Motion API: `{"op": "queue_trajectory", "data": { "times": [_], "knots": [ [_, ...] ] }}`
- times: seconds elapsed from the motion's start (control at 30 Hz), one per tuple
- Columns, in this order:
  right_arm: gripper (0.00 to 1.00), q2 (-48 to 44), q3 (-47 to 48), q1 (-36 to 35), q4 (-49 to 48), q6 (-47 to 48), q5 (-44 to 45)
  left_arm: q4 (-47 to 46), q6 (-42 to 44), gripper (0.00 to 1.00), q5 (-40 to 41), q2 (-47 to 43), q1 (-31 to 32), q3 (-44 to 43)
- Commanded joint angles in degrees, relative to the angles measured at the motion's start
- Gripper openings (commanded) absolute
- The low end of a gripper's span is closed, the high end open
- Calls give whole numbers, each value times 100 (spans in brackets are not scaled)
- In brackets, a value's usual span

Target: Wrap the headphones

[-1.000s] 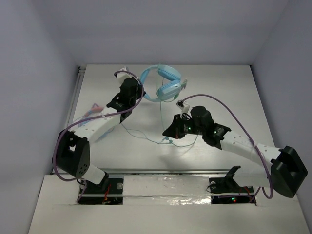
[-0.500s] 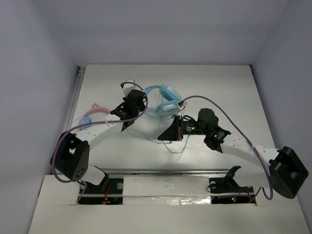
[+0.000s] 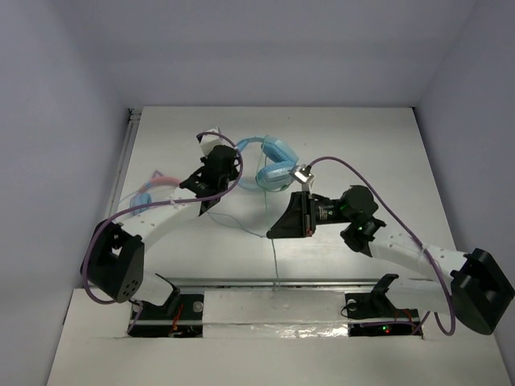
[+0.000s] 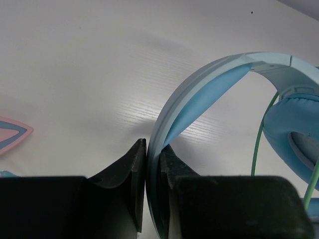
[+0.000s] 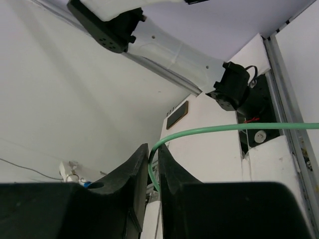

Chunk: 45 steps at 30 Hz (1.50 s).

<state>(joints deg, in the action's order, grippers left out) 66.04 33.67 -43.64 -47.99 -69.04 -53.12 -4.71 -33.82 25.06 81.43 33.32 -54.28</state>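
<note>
The light blue headphones (image 3: 273, 165) are held up over the table's centre back. My left gripper (image 3: 229, 170) is shut on their padded headband (image 4: 199, 94), pinched between both fingers; an ear cup (image 4: 296, 124) shows to the right. The thin green cable (image 3: 274, 241) runs from the ear cups toward the front edge. My right gripper (image 3: 278, 227) is shut on that cable (image 5: 209, 130), which bends out from between the fingers and stretches to the right. The right gripper is raised and tilted, pointing toward the arm bases.
A second pair of blue headphones with a pink headband (image 3: 153, 189) lies at the left, partly under my left arm; its pink tip shows in the left wrist view (image 4: 12, 134). The right arm's purple cable (image 3: 362, 173) arcs over the table. The mount rail (image 3: 273, 283) runs along the front.
The left gripper pulled the headphones toward the front, then held still. The right gripper rose, pulling the green cable straight.
</note>
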Motion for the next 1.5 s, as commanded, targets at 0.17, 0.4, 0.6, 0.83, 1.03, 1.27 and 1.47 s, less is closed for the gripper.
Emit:
{"op": "queue_trajectory", "data": {
  "times": [0.17,0.4,0.6,0.83,1.03,1.27,1.47],
  "knots": [
    [0,-645,753,-66,1884,933,143,-329,-37,0,184,-311,-27,-224],
    [0,-163,2625,-66,4761,2876,1479,119,271,0,192,-434,420,-48],
    [0,400,4005,127,6756,4239,2771,821,728,0,-396,-672,491,32],
    [0,805,4797,330,8356,5145,4254,2351,1527,0,-502,-786,491,-548],
    [0,954,5157,461,9077,5418,5141,3098,2274,0,-659,-769,491,-961],
    [0,1463,5510,461,9273,5550,6419,2714,2802,0,-2168,-891,491,-857],
    [0,1631,5185,461,8421,5524,6525,2300,2759,0,-2928,-1050,491,-777]
  ]
}}
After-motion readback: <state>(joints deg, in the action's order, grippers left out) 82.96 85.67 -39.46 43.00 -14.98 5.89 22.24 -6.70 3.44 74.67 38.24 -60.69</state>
